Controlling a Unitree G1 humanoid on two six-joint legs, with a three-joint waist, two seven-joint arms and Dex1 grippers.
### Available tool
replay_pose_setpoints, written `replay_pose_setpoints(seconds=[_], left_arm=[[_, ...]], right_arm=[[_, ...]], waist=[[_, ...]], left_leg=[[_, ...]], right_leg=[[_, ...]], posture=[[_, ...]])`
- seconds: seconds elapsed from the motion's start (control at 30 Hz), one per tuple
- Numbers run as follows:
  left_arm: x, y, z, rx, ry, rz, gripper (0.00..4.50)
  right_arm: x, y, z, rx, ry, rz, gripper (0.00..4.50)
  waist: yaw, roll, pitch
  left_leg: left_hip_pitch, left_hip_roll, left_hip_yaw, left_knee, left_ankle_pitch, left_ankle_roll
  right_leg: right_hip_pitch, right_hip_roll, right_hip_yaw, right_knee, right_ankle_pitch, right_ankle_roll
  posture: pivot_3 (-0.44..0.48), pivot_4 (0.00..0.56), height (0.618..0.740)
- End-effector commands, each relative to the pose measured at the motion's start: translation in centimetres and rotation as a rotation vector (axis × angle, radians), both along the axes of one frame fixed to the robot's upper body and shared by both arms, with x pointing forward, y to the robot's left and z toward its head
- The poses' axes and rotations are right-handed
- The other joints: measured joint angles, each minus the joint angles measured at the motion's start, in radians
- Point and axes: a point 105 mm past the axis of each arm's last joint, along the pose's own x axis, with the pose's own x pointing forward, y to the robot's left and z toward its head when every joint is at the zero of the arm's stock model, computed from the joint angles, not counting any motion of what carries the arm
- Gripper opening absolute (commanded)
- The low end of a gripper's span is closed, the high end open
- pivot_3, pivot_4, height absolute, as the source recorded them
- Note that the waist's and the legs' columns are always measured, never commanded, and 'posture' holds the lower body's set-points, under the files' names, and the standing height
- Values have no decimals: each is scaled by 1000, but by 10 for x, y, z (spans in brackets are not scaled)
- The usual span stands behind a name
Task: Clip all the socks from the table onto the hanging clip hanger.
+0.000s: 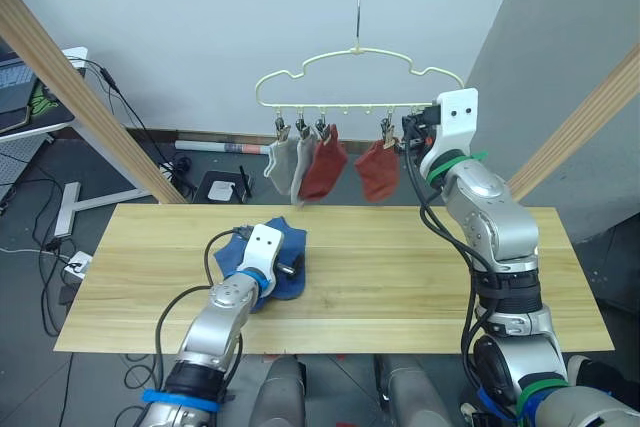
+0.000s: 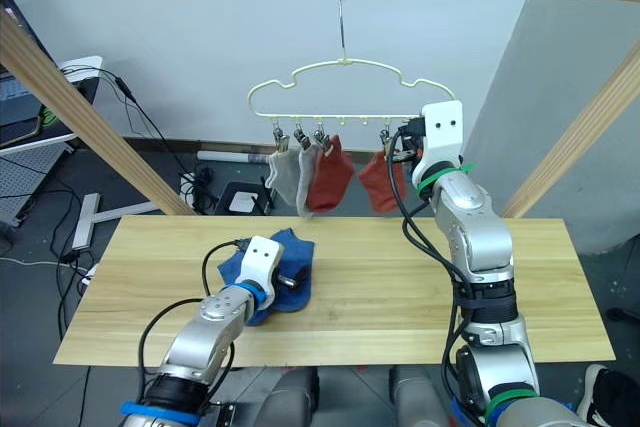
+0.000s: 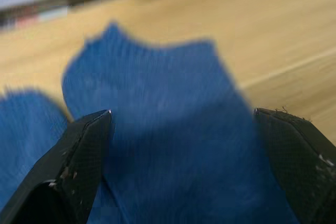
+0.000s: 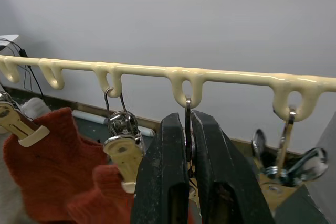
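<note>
Left eye view has the clip hanger (image 1: 358, 77) dangling from the wooden pole at the top centre of the frame, with two grey socks (image 1: 286, 163) and two rust-red socks (image 1: 325, 164) already pinned along its bar. The last pair, the blue socks (image 1: 268, 262), lies bunched on the table (image 1: 420, 277) at lower left. The left pincer (image 1: 292, 269) sits low over that blue heap with its fingers spread wide apart, the fabric between them, so picking up a blue sock looks like the step in hand. The right pincer (image 4: 187, 150) is up at the hanger's right end, fingers squeezed together on a metal clip (image 4: 187, 109), likely readying it. Next, I reckon, the left fingers must close on one sock alone and lift it to that clip. No containers are about.
</note>
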Motion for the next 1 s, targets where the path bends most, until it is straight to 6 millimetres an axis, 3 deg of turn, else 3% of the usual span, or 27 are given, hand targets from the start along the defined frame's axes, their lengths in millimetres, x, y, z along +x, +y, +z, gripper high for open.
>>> replay_pose_setpoints(seconds=[0.03,0.2,0.3,0.7,0.77,0.83,0.93,1.0], left_arm=[[9,-3,5,-21,-24,13,4500],[14,-13,-9,4,32,-15,4500],[10,-17,-16,40,61,-46,3944],[-22,-33,-27,93,84,-200,278],[-25,-36,-25,93,74,-228,16],[-28,-44,-19,77,34,-280,16],[-36,-78,30,12,-213,-515,16],[-40,-91,53,26,-332,-628,16]], right_arm=[[-5,-3,7,6,-24,-8,14],[-6,-4,6,-4,-13,-13,14],[-7,-6,7,-7,-8,-19,0],[-10,-15,4,-12,19,-28,0],[-10,-17,4,-11,27,-23,0],[-9,-21,4,-5,46,-19,0],[-4,-39,0,145,203,-9,0],[-2,-46,-2,277,322,-2,0]], waist=[[-1,0,0],[-2,0,0],[-3,0,0],[-5,2,-1],[-4,2,-2],[-4,2,-2],[-1,2,-2],[3,2,-2]], left_leg=[[0,0,0,0,0,0],[0,0,0,0,0,0],[0,0,0,0,0,0],[2,0,0,0,0,0],[2,0,0,0,0,0],[2,0,0,0,0,0],[2,0,0,1,0,0],[1,0,0,1,0,0]], right_leg=[[0,0,0,0,0,0],[0,0,0,0,0,0],[1,0,0,0,0,1],[2,0,0,0,0,1],[2,0,0,0,0,1],[3,0,0,-1,0,2],[4,0,0,-1,0,1],[3,-1,0,-2,2,-2]], posture=[[38,268,740],[25,262,740],[13,258,740],[4,243,740],[4,243,740],[7,235,740],[7,234,740],[5,230,740]])
